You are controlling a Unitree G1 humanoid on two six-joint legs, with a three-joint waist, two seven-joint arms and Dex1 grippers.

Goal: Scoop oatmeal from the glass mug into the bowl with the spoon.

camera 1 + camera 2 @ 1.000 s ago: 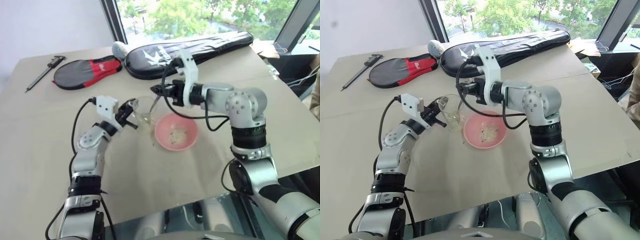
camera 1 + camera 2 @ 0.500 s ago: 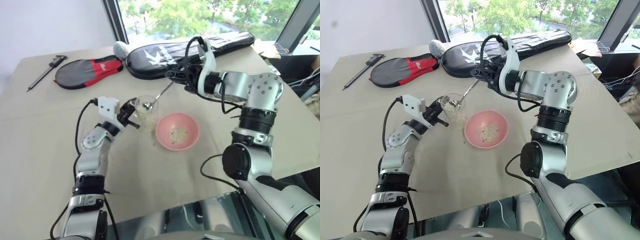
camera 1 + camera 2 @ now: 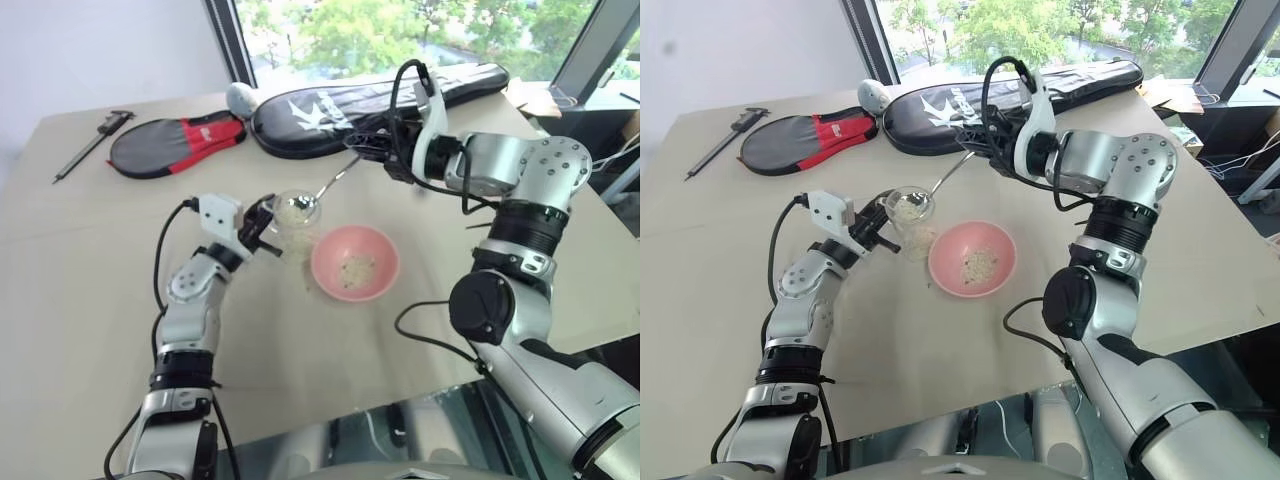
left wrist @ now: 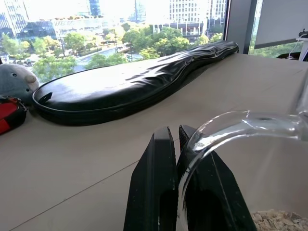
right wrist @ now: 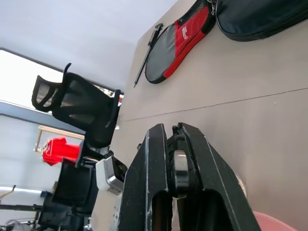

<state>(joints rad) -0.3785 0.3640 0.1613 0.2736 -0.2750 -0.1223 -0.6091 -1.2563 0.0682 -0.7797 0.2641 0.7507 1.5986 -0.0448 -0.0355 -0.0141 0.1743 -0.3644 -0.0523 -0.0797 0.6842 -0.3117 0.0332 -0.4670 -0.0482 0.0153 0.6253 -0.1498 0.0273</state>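
- The left gripper (image 3: pixel 265 226) is closed on the handle of the glass mug (image 3: pixel 295 225), which stands on the table (image 3: pixel 90 290) just beside the pink bowl (image 3: pixel 355 264).
- The left wrist view shows what the head views cannot: the black fingers (image 4: pixel 159 187) pinch the curved glass handle between them, and oatmeal (image 4: pixel 279 220) lies in the mug's bottom.
- The right gripper (image 3: pixel 372 152) is clamped on the handle of the spoon (image 3: pixel 325 190); the right wrist view shows the silver handle squeezed between its fingers (image 5: pixel 149 192).
- From the head views, the spoon slants down toward the mug, its loaded bowl at the rim, heaped with pale flakes.
- More oatmeal sits in the pink bowl.
- Behind lie a long black racket case (image 3: pixel 380 95), a red-and-black paddle cover (image 3: pixel 175 142) and a caliper (image 3: pixel 90 145).
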